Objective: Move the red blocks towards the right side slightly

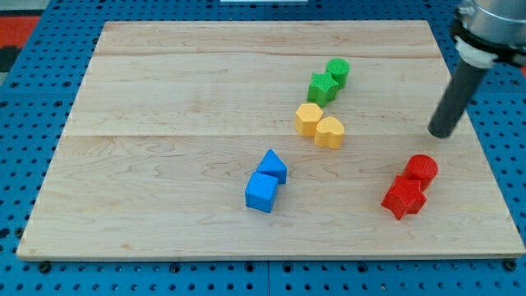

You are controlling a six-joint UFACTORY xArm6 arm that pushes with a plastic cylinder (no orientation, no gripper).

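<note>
Our tip (442, 134) sits near the counter (164, 90) right edge, above both red blocks (410, 187), apparently touching neither. Push looks undone. No jaws on this end effector.

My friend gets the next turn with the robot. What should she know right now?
My tip is down on the board, above and to the view's right of the red blocks, touching none.
The red cylinder and red star sit together near the view's bottom right.
Whether any pushing is done, one picture cannot tell.
Left to do: probably nudge both reds slightly left. Green, yellow and blue blocks sit apart from the reds.
</note>
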